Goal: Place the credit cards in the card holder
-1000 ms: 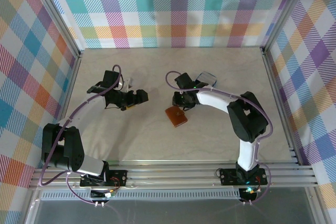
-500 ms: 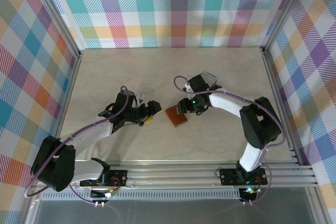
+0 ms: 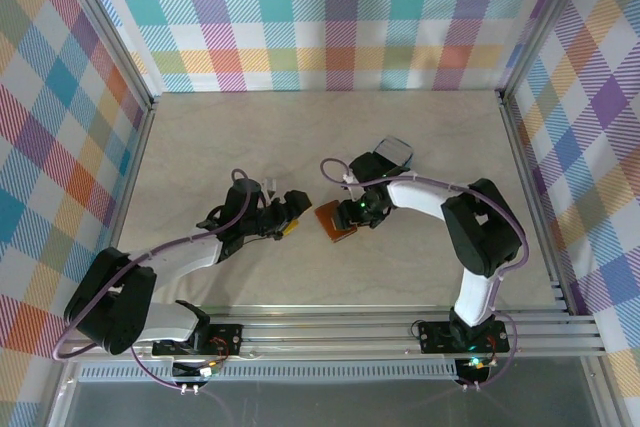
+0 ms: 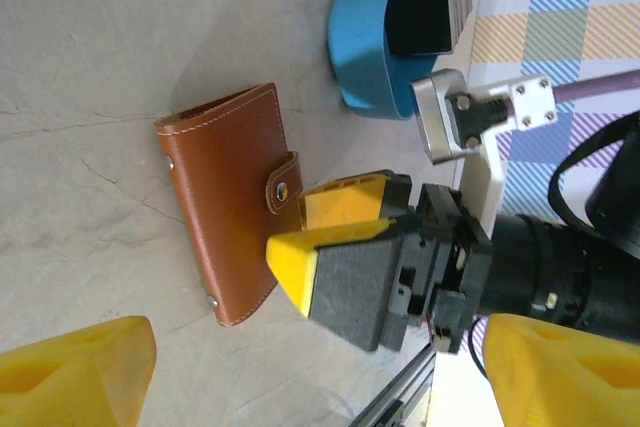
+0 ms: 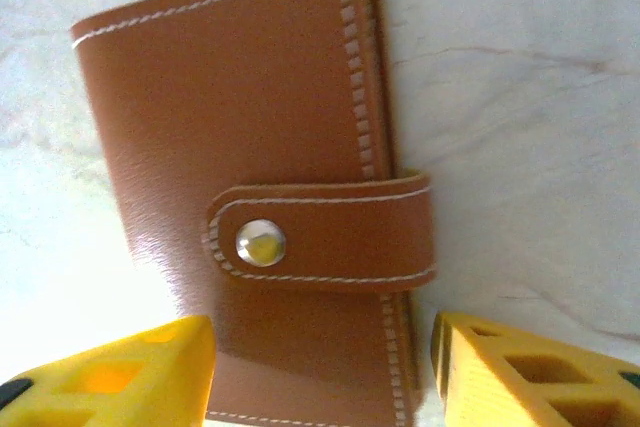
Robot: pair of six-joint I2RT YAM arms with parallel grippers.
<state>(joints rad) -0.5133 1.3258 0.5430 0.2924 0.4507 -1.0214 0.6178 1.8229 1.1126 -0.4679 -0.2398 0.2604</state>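
The card holder (image 3: pixel 333 221) lies closed on the table as a brown leather wallet (image 5: pixel 240 117) with its snap tab fastened, also seen in the left wrist view (image 4: pixel 228 212). My right gripper (image 5: pixel 320 377) stands open over its tab end. One yellow finger (image 5: pixel 120 377) is above the leather and the other (image 5: pixel 530 372) is just off the edge by the tab. My left gripper (image 4: pixel 315 372) is open, a short way left of the wallet (image 3: pixel 293 211) and facing it and the right gripper (image 4: pixel 335 237). The credit cards stand in the blue tray.
A blue rounded tray (image 4: pixel 365 47) sits just behind the wallet, under the right arm (image 3: pixel 395 152), with the credit cards inside. Plaid walls and metal rails (image 3: pixel 520 167) bound the table. Bare tabletop (image 3: pixel 250 127) lies to the back left.
My left gripper has swung right and nearer, up to the wallet's left side. My right gripper has come down over the wallet's tab end and opened wider. The wallet has stayed put.
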